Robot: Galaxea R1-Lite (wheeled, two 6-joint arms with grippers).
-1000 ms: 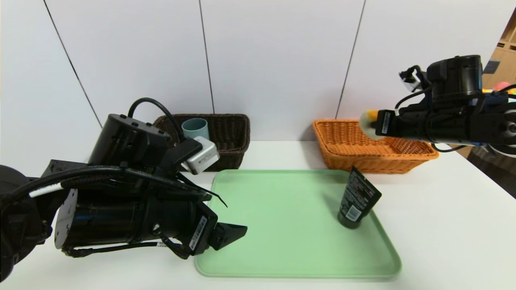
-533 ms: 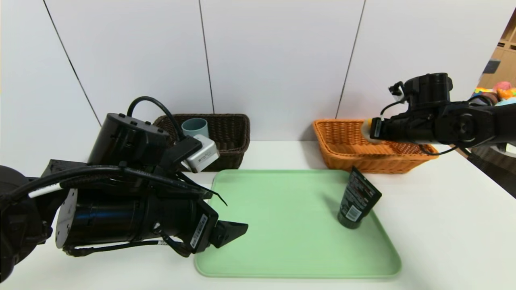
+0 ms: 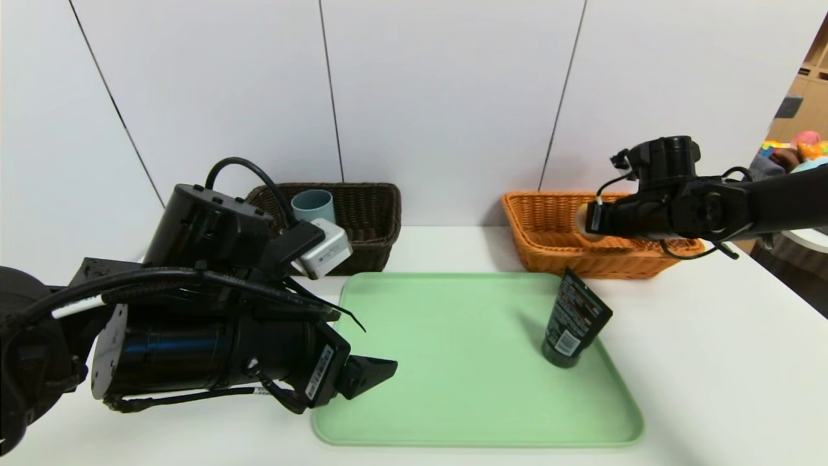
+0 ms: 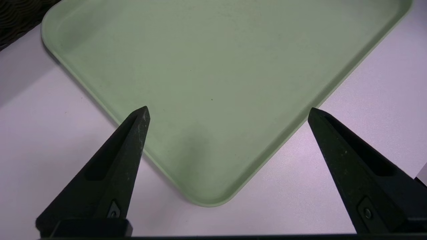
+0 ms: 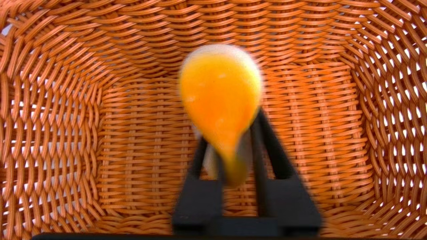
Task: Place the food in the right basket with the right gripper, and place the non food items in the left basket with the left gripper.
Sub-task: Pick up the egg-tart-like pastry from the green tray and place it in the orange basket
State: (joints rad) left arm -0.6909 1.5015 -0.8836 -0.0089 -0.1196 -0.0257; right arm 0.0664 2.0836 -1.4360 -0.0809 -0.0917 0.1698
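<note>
Cup sorted, food at its basket, tube left
Your left gripper [image 4: 229, 107] waits over the tray [image 3: 479, 443], jaws apart; the cup [image 3: 314, 206] sits in the dark basket [image 3: 396, 217]. The black tube [image 3: 574, 318] stands on the tray, unsorted. Your right gripper's jaws flank the yellow-and-white food [image 5: 221, 91] over the orange basket [image 3: 601, 264]; whether they grip it, you cannot tell.

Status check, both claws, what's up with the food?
Right claw over orange basket, yellow-and-white food item between its jaws. Left claw open above tray. Nothing seen blocking the drop.
</note>
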